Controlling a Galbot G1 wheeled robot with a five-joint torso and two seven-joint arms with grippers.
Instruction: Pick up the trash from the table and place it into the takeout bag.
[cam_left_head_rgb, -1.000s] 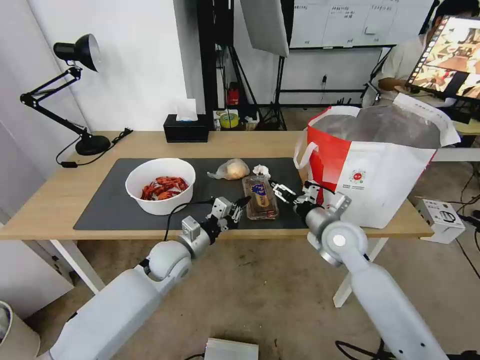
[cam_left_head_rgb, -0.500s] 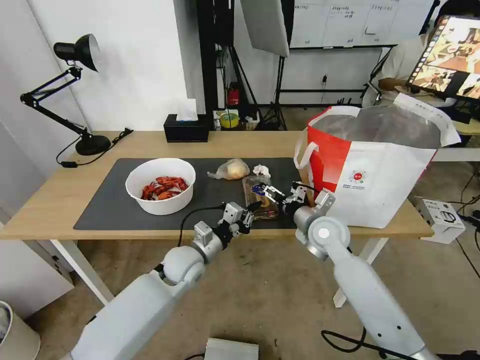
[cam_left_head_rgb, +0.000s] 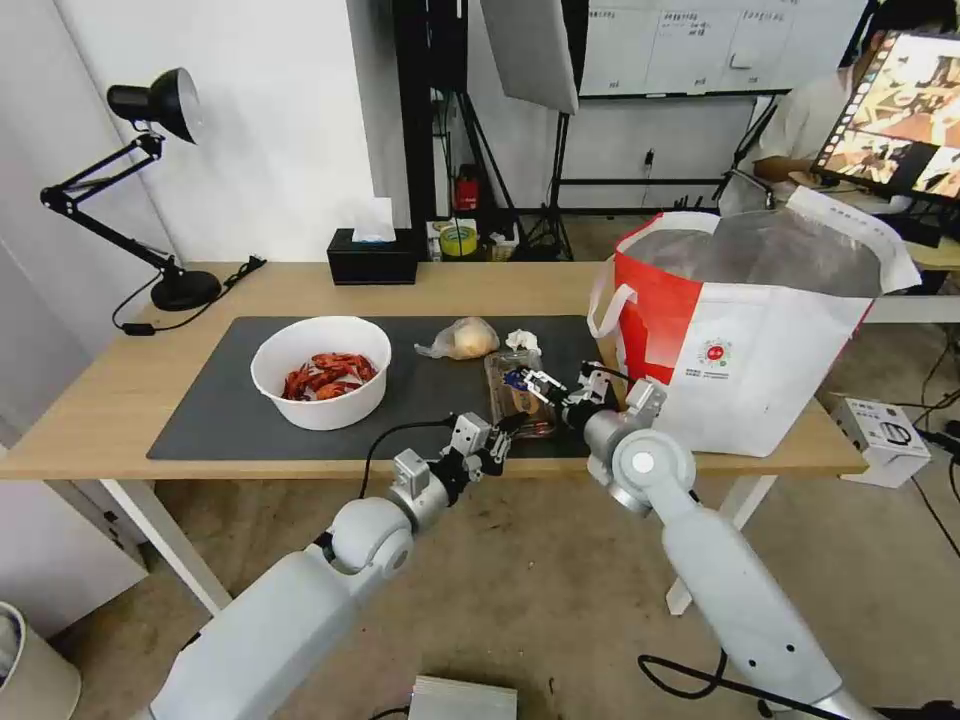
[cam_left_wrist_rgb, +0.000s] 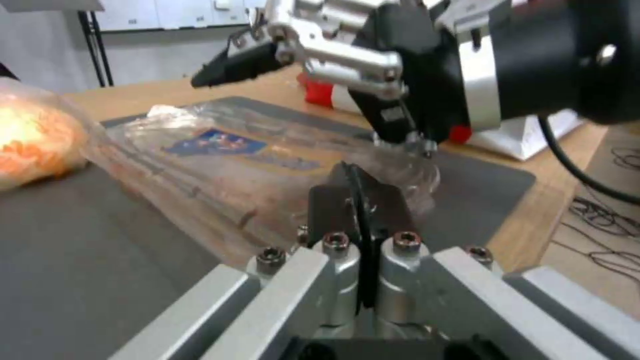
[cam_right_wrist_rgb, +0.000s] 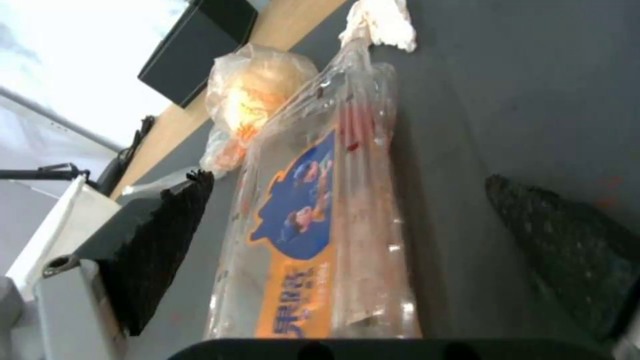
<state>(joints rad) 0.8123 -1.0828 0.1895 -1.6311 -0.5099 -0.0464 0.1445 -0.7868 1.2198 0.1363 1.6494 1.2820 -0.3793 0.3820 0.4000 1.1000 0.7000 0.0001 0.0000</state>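
Observation:
The clear clamshell tray (cam_left_head_rgb: 515, 410) lies on the dark mat (cam_left_head_rgb: 220, 400) of the table (cam_left_head_rgb: 100, 400), close to its near edge. My right gripper (cam_left_head_rgb: 545, 385) is open and straddles the tray (cam_right_wrist_rgb: 313, 240), one finger on each side. My left gripper (cam_left_head_rgb: 512, 424) is shut, its tips (cam_left_wrist_rgb: 360, 180) against the tray's near corner (cam_left_wrist_rgb: 220, 150); whether it pinches the rim is unclear. Just beyond lie the crumpled tissue (cam_left_head_rgb: 522, 341) and the clear bag with a beige lump (cam_left_head_rgb: 462, 338). To the left stands the white bowl of crayfish (cam_left_head_rgb: 320, 410). The takeout bag (cam_left_head_rgb: 760, 350) stands open at the right.
A black tissue box (cam_left_head_rgb: 372, 255) sits at the table's far edge and a black desk lamp (cam_left_head_rgb: 160, 180) at its far left corner. A small white box (cam_left_head_rgb: 885, 425) lies on the floor to the right. Stands and a monitor fill the room behind.
My right gripper has moved left from beside the takeout bag to straddle the tray. My left gripper has slid right to the tray's near corner.

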